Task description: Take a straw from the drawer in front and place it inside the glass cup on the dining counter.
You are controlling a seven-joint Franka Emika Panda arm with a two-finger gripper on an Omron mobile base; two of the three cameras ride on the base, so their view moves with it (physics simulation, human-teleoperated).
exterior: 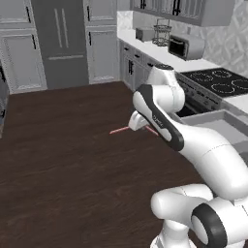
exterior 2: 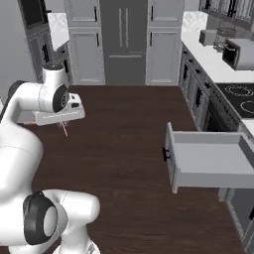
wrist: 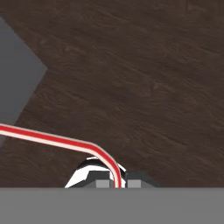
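Jaws are clamped shut on the thin red straw with a bent end (wrist: 61, 141), seen at bottom centre of the hand view, with the long part run out to the left edge over the dark wood floor (wrist: 144, 74). In the left base view the straw (exterior: 118, 130) is seen mid-frame, sticking out left of the hand. The wide light-grey drawer (exterior 2: 208, 161) is pulled open at right of the right base view.

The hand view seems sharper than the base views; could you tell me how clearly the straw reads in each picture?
Hand view: the straw is crisp, red with pale edges, bending into the shut gripper. Left base view: a faint, soft pink line. Right base view: barely a thin red sliver under the hand. No glare anywhere.
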